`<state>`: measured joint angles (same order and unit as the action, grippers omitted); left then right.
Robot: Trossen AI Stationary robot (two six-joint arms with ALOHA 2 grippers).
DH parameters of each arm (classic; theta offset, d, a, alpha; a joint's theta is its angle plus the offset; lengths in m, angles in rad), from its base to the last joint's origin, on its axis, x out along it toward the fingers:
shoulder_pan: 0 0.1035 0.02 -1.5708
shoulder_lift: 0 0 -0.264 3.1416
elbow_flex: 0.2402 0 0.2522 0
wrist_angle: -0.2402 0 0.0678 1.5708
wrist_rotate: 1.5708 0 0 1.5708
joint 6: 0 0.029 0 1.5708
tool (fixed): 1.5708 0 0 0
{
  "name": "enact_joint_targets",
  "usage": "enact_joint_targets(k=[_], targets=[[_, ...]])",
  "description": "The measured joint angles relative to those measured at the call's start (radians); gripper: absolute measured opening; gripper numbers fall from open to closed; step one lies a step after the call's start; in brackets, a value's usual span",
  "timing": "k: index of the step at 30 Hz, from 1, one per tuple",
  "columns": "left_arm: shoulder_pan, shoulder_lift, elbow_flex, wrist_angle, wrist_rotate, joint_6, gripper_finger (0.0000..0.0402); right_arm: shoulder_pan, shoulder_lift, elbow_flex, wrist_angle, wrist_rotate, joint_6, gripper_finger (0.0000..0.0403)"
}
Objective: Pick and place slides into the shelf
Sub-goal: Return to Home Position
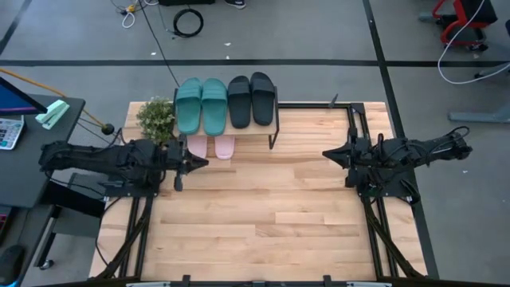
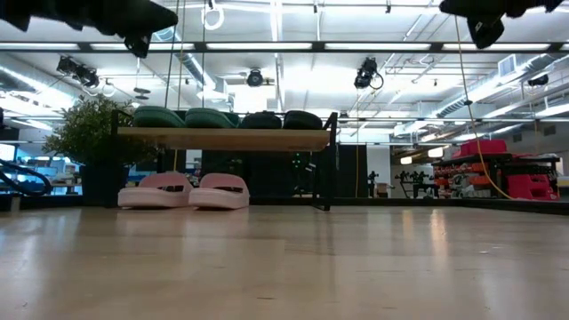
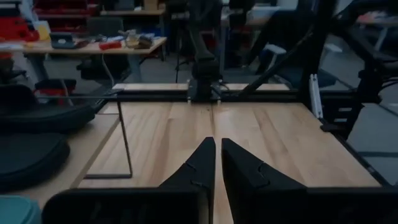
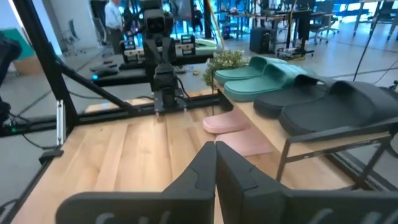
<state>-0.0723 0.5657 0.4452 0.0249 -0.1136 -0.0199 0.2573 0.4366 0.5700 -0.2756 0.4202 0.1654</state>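
Slides all parked, hands empty lol.
My left hand is clenched shut, pink slides just beside its tips under the shelf; teal slides and black slides up top beyond it. My right hand, clenched too, hangs well apart.

Overhead and table-level cameras share the shelf; wrist cameras face inward.

Black jointed arms, exposed cables, tapered black fingers.
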Motion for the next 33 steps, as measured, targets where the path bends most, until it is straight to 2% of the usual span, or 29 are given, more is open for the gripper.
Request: enact_joint_targets(k=[3, 6, 10, 17, 19, 25, 30, 33], targets=[[0.023, -0.037, -0.056, 0.054, 0.043, 0.005, 0.0036, 0.0, 0.0, -0.079, 0.12, 0.0, -0.001, 0.0009], [0.045, -0.067, -0.101, 0.085, 0.046, 0.002, 0.0033, 0.0, 0.0, -0.147, 0.205, 0.001, -0.005, 0.0009], [0.059, -0.091, -0.172, 0.125, 0.047, -0.038, 0.0027, 0.0, 0.0, -0.246, 0.31, 0.001, 0.068, 0.0009], [0.059, -0.097, -0.341, 0.387, 0.064, -0.073, 0.0026, 0.0, 0.0, -0.477, 0.667, 0.001, 0.095, 0.001], [0.059, -0.097, -0.361, 0.417, 0.064, -0.073, 0.003, 0.0, 0.0, -0.52, 0.728, 0.001, 0.096, 0.001], [0.066, -0.102, -0.363, 0.417, 0.064, -0.064, 0.0036, 0.0, 0.0, -0.56, 0.746, 0.02, 0.104, 0.001], [0.139, -0.169, -0.363, 0.409, 0.007, -0.083, 0.0029, 0.0, -0.01, -0.552, 0.753, 0.065, 0.069, 0.001], [0.169, -0.206, -0.363, 0.383, 0.045, -0.102, 0.0024, 0.0, -0.029, -0.552, 0.744, 0.055, 0.069, 0.001]])
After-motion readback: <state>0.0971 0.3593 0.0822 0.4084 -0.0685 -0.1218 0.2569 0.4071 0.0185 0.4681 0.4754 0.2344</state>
